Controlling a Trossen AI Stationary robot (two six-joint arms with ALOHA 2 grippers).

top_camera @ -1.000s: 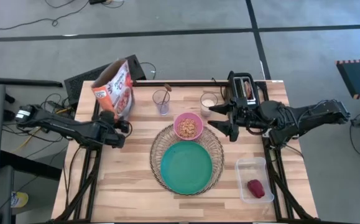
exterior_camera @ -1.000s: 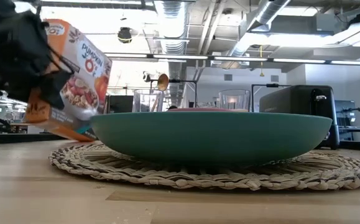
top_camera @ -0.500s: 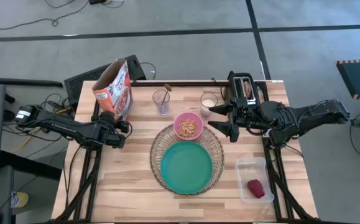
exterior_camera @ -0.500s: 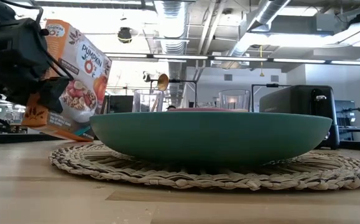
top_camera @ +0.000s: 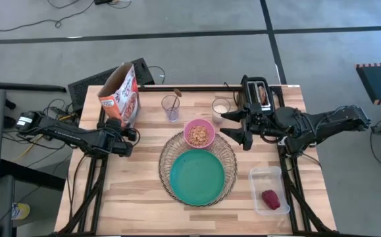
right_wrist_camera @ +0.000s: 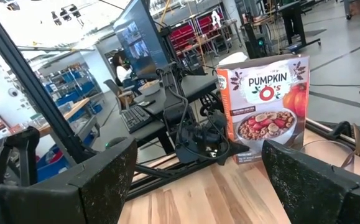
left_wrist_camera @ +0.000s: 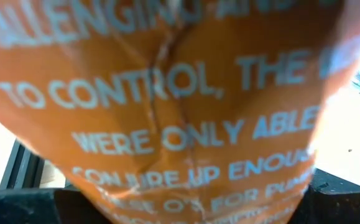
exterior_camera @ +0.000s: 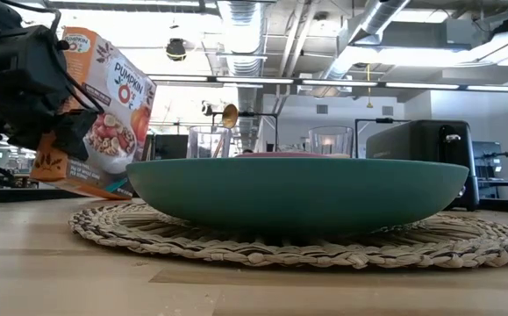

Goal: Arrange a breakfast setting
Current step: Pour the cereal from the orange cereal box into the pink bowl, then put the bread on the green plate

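The teal plate (top_camera: pixel 197 176) lies on the round wire charger (top_camera: pixel 224 153). The pink bowl (top_camera: pixel 199 133) with cereal sits on the charger's far edge. A spoon (top_camera: pixel 177 93) stands in a glass (top_camera: pixel 171 108). The bagel (top_camera: pixel 263 95) sticks out of the black toaster (top_camera: pixel 257 87). The dark red fruit (top_camera: pixel 271 199) lies in the clear tub (top_camera: pixel 268 179). My left gripper (top_camera: pixel 126 130) is shut on an orange cereal box (top_camera: pixel 120 96) at the far left. My right gripper (top_camera: pixel 231 126) is wide open and empty, right of the bowl. My left gripper holds the cereal box between its two fingers (left_wrist_camera: pixel 344 198), on the box's lower part (exterior_camera: pixel 71 140). It comes slanting down from the near-left side. The box stands tilted, open top up; I cannot tell whether its bottom edge (exterior_camera: pixel 91 190) touches the table.
A small cup of white liquid (top_camera: pixel 221 106) stands between the glass and the toaster. The near-left part of the wooden table (top_camera: pixel 124 191) is bare. The cereal box also shows in the right wrist view (right_wrist_camera: pixel 263 106).
My left gripper has gone down a little and tipped the cereal box back toward upright, away from the bowl. The box stays in its hold and now stands lower and steeper at the far left.
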